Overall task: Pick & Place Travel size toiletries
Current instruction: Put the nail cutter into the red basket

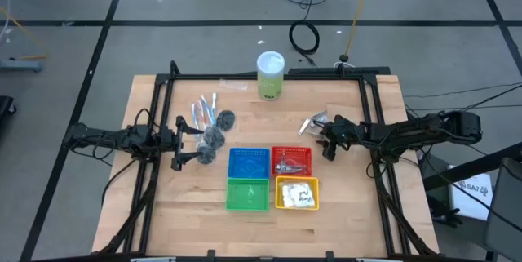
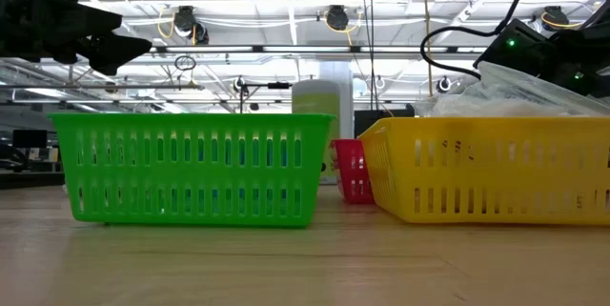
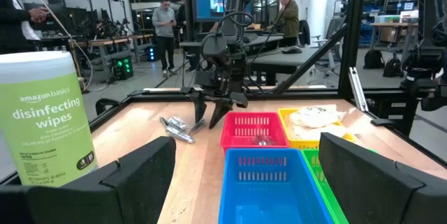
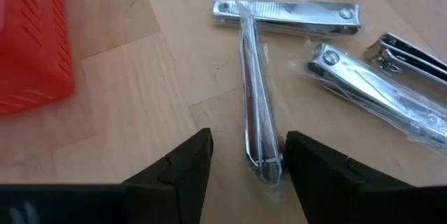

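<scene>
progress: partway | white sachets already dropped in yellow plastic basket | shiny silver clippers straddled by open right gripper (3 o'clock) | left gripper open, idle, 9 o'clock

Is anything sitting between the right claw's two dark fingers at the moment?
Yes. In the right wrist view, the end of a shiny clear-wrapped metal nail clipper lies on the wooden table between the open right gripper fingers, not yet gripped.
</scene>
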